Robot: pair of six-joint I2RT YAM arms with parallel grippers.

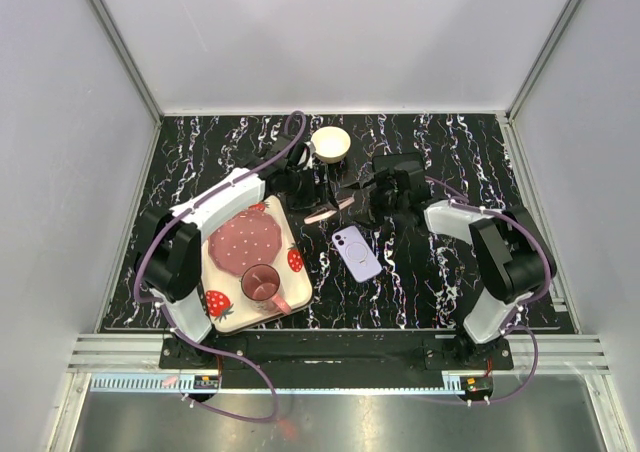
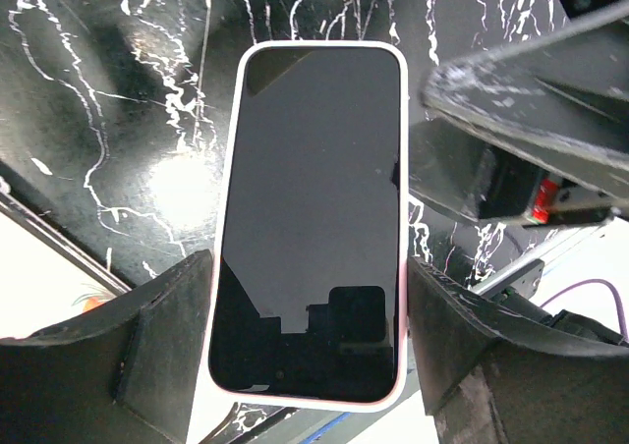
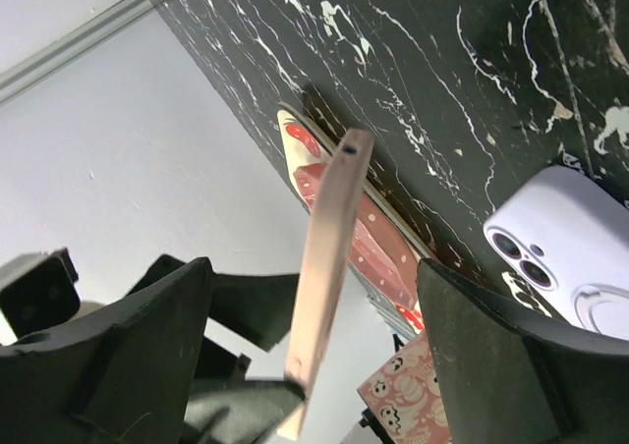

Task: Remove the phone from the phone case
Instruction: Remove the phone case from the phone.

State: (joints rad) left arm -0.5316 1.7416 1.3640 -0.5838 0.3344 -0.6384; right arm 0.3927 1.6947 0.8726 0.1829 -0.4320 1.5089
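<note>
A phone with a dark screen sits in a pale pink case. My left gripper is shut on the case's two long sides near its bottom end and holds it above the black marble table. In the top view the cased phone hangs between the two grippers. My right gripper is open. The case shows edge-on between its fingers, touching neither. From above, the right gripper is just right of the phone.
A lilac phone or case lies back-up on the table below the grippers, also in the right wrist view. A strawberry-print tray with a pink plate and cup lies at left. A cream bowl stands behind.
</note>
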